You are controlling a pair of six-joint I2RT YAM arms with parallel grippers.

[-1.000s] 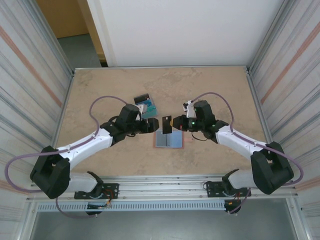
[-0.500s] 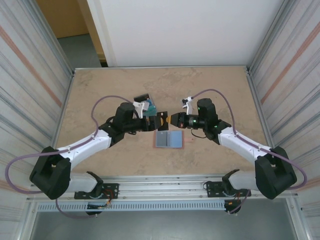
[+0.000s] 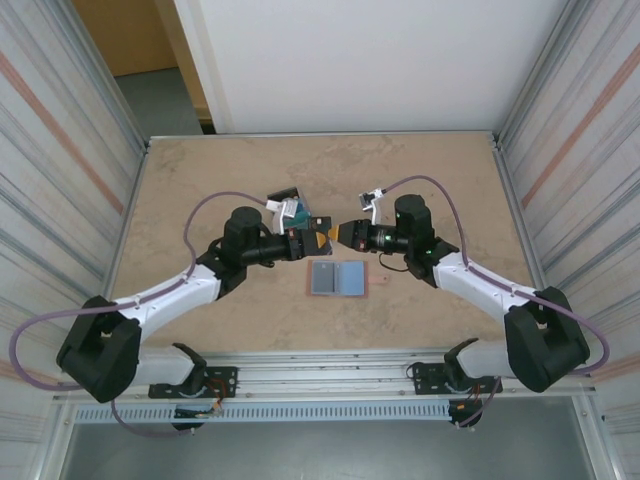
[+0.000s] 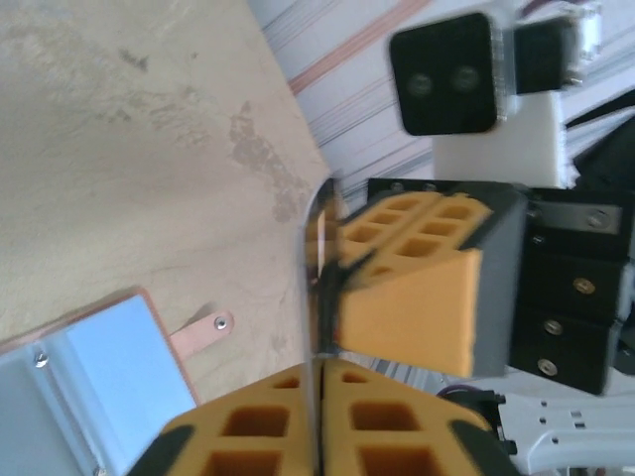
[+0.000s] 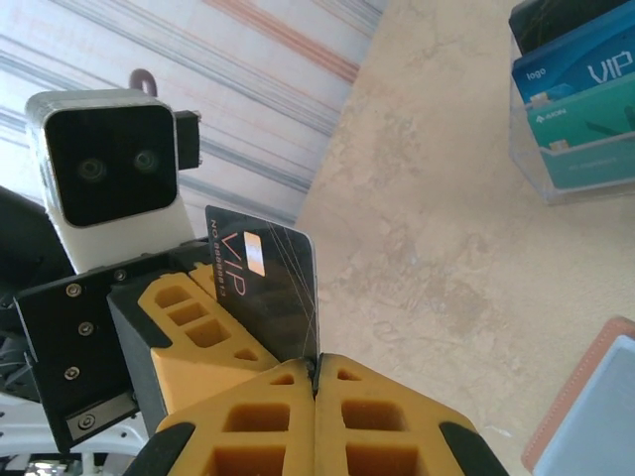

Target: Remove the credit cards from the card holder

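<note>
The beige marbled surface [image 3: 200,180] sits inside a metal-framed bay [image 3: 60,150]. Nearest the arm bases, the salmon-pink bifold card holder [image 3: 338,279] lies open flat on it, blue-grey lining up. Just beyond, at its 12 o'clock, the tools meet tip to tip in the air. The left tool [image 3: 314,241], wide a second ago, has clamped shut on the black plastic VIP card [image 5: 266,288], which the right tool [image 3: 336,236] also pinches. This is likely a handover. Farther, at 11 o'clock, a clear stand [image 3: 293,211] holds blue and teal cards [image 5: 575,99].

Glossy black plastic card [image 5: 273,293] over a matt, mottled stone-look table [image 5: 446,228].
</note>
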